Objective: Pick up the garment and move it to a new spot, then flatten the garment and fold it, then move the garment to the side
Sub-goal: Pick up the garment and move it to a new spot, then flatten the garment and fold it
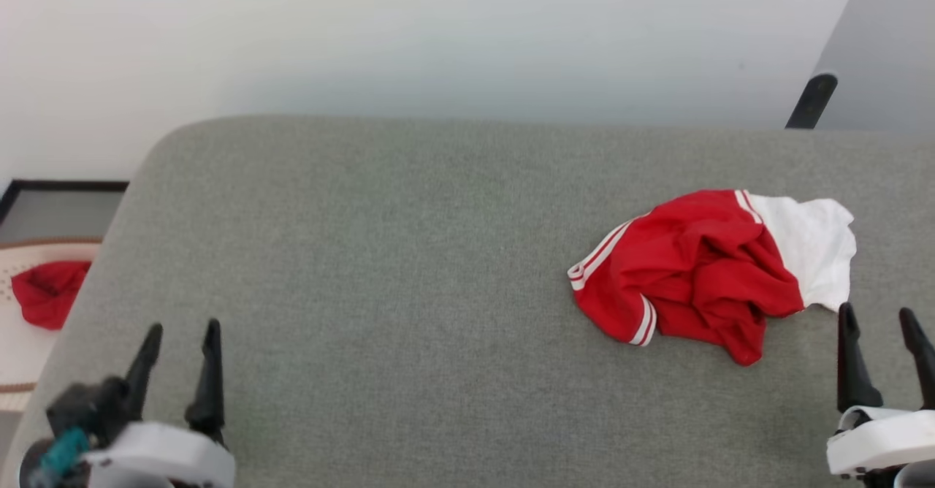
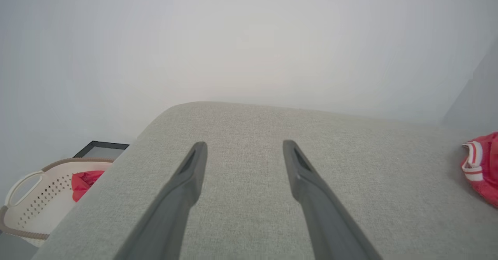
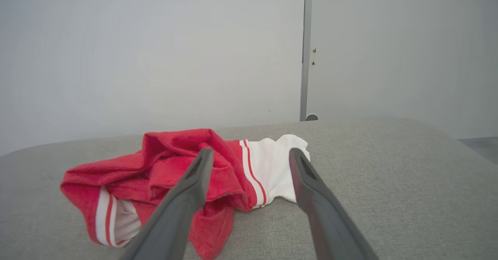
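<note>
The garment (image 1: 701, 269) lies crumpled in a heap on the right part of the grey cushioned surface (image 1: 409, 269), red with a white sleeve and striped trim. My right gripper (image 1: 879, 316) stands open just in front of its white sleeve, apart from it. In the right wrist view the garment (image 3: 167, 174) lies right ahead of the open right gripper (image 3: 249, 155). My left gripper (image 1: 182, 331) is open at the near left, far from the garment, over bare fabric. The left wrist view has the left gripper (image 2: 243, 147) open and the garment's edge (image 2: 482, 166) at far right.
A cream perforated basket (image 2: 35, 197) with a plain red cloth (image 1: 47, 291) in it stands on the floor left of the surface. A white wall rises behind. A dark post (image 1: 811, 101) stands at the back right. The surface's left edge curves down near my left gripper.
</note>
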Available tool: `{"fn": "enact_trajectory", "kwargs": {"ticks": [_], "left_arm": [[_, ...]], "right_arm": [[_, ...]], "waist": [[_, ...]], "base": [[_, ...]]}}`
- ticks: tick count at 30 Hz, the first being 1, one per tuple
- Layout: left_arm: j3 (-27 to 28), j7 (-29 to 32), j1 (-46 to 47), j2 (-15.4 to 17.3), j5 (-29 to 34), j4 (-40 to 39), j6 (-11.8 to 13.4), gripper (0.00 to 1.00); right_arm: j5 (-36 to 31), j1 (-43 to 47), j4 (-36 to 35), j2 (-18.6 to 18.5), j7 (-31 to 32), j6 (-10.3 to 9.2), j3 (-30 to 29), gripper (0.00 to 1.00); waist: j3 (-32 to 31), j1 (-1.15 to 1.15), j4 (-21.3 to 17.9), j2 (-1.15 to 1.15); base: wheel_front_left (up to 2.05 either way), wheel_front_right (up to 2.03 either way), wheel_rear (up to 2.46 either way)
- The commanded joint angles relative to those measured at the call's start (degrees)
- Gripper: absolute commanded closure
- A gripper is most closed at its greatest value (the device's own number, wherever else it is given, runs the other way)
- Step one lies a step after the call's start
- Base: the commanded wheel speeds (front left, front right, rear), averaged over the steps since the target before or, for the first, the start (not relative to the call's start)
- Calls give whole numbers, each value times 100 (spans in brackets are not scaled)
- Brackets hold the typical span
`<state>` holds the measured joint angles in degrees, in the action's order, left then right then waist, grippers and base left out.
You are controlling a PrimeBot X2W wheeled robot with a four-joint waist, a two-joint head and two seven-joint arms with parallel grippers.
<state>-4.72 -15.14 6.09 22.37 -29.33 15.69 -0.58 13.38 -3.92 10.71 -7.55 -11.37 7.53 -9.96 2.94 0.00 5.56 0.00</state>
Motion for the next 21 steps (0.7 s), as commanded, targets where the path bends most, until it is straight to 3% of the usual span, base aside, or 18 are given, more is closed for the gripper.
{"fn": "enact_trajectory", "kwargs": {"ticks": [1,6,21], "left_arm": [[116,2,-196,-67,240,-168,-11,0],[324,2,-498,-270,726,-521,-42,0],[718,2,-655,-737,1205,-631,-284,0]], "right_arm": [[19,48,-89,-44,38,-8,-26,0],[32,67,-254,-20,140,-8,-29,0],[-14,-52,-252,63,162,-8,103,0]], "waist": [[-151,0,-45,0],[-224,0,-111,0],[-133,0,-234,0]], "base": [[0,0,0],[0,0,0],[0,0,0]]}}
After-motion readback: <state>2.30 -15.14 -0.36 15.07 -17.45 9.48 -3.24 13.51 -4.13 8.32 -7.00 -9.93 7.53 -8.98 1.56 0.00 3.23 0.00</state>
